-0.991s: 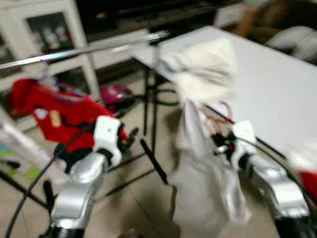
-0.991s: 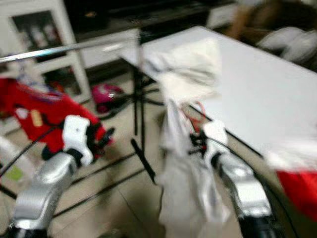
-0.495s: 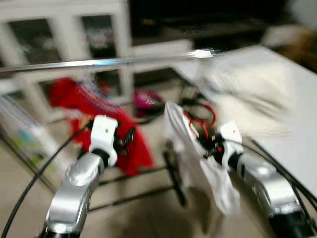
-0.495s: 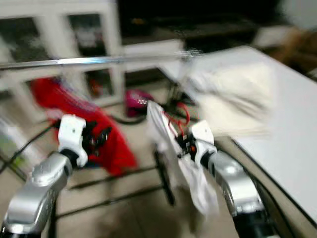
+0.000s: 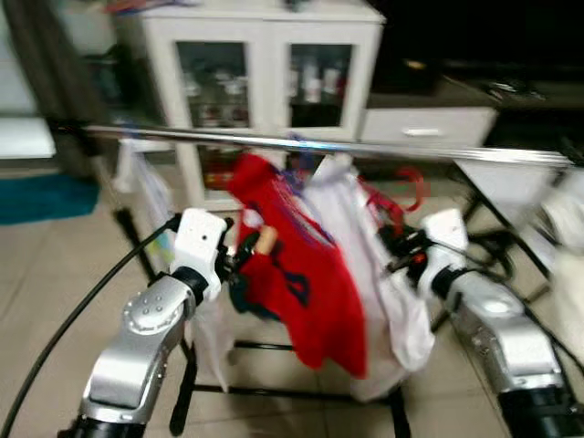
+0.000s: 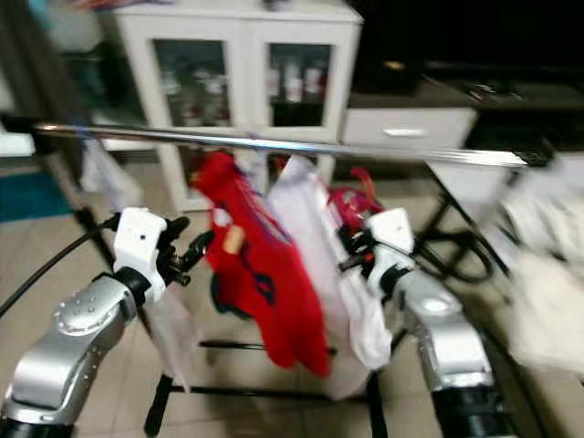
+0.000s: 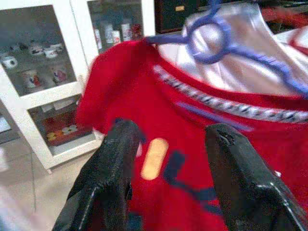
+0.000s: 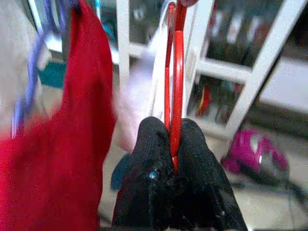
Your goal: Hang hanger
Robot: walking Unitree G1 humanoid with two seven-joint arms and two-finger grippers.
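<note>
Nearest to us, our 2 silver arms reach forward over the tiled floor [image 5: 55, 265]. Our right claw [image 8: 172, 144] is clamped on a red hanger [image 8: 174, 77], whose thin loop stands pinched between the 2 black fingers [image 8: 153, 159]. From the head views, this claw [image 5: 401, 248] sits below the rail with the hanger [image 5: 409, 187] rising from it, its hook close under the bar; we cannot tell whether it touches. A white garment [image 5: 365, 265] drapes from that hanger and hangs down beside the right arm.

Our left claw [image 7: 168, 159] is spread wide with nothing between its fingers [image 7: 115, 168], hovering just in front of a red shirt [image 7: 144, 120]. That shirt [image 5: 301, 274] hangs on a blue-purple hanger [image 7: 226, 45], just to the left of the white garment and touching it.

Above both runs the silver rail [image 5: 301, 144] of a clothes rack, whose black feet [image 5: 182, 401] rest on the floor. Another pale garment [image 5: 146, 182] hangs near the rail's left end.

Beyond stands a white glass-door cabinet [image 5: 265, 55] holding small cups and jars, and a low white drawer unit [image 5: 424, 128] beside it.
</note>
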